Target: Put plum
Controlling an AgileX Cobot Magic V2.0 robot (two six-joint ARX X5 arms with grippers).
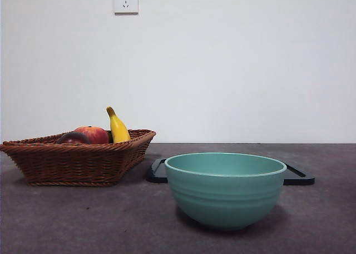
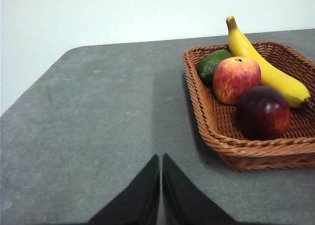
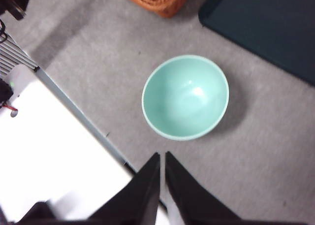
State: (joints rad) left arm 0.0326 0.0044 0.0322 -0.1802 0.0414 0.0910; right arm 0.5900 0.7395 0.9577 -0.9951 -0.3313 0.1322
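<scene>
Woven wicker basket [image 2: 231, 145] (glossy plum [image 2: 263, 112])

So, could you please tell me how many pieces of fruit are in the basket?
4, all in the basket: the plum nearest its front edge, the apple behind it, the banana along one side, and a green fruit at the back. Smaller ones could be hidden.

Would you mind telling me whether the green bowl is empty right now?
Empty. The right wrist view looks straight down into the bowl and shows only its bare green inside; the plum lies in the basket.
</scene>
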